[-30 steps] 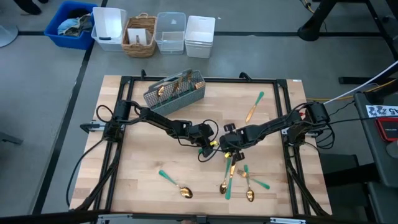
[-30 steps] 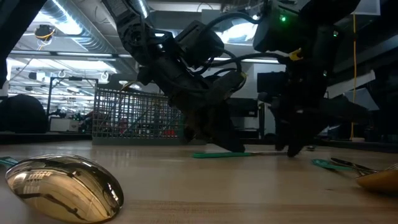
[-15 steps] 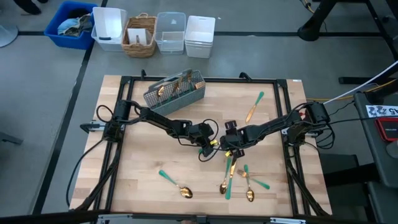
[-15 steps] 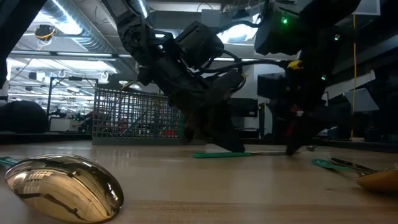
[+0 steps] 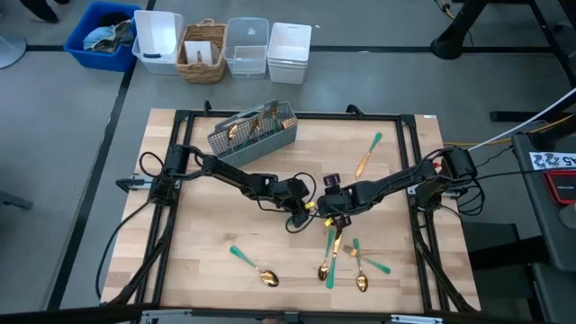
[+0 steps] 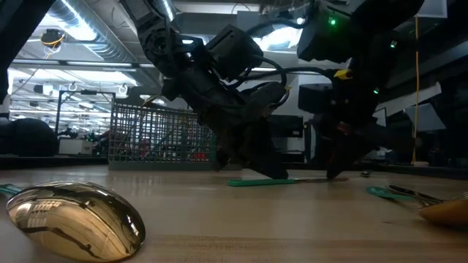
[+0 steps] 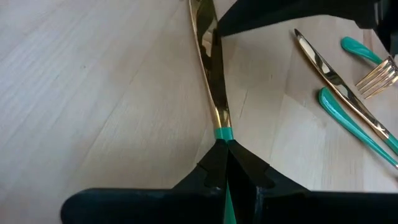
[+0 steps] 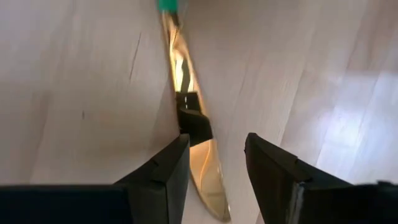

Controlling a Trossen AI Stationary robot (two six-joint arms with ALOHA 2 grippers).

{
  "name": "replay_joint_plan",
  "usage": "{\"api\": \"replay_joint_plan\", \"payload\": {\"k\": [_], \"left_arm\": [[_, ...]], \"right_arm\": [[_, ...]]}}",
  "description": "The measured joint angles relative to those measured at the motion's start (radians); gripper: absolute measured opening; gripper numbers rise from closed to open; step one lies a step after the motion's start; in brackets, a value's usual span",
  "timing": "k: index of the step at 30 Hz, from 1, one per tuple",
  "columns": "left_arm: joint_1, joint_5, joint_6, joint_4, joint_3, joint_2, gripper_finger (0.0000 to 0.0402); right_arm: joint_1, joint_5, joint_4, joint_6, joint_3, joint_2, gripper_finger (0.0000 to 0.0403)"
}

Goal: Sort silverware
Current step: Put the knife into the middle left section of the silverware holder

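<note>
Knife [image 7: 213, 81] handle hidden inside the left gripper's [image 7: 225, 163] fingers, its tip cut off, caddy [image 6: 157, 139] partly behind the arms

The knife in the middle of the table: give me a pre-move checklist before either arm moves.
1. Left gripper shut on the knife's teal handle: ok, the fingers pinch it where teal meets gold.
2. Right gripper open: ok, its fingers stand apart with the gold blade between them.
3. Right gripper already gripping the blade: cannot tell; a gap shows beside at least one finger.
4. Knife resting on the table: ok, the low view shows it lying flat on the wood.
5. Other pieces nearby: not ok, a spoon and a fork lie close beside the knife.
6. Caddy reachable: ok, it stands at the far left part of the table.
</note>
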Motion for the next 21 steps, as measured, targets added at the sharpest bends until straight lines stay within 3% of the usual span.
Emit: {"api": "replay_joint_plan", "payload": {"k": [6,12,21], "left_arm": [[0.0,0.0,0.004,0.0,0.0,0.0,0.0001],[-0.001,0.004,0.053,0.021,-0.001,0.001,0.0001],[-0.01,0.0,0.115,0.029,-0.001,0.002,0.0001]], "right_arm": [[0.0,-0.023,0.046,0.0,0.0,0.0,0.0154],[0.0,-0.193,0.111,0.0,0.0,0.0,0.0154],[-0.001,-0.219,0.195,0.001,0.0,0.011,0.0154]]}}
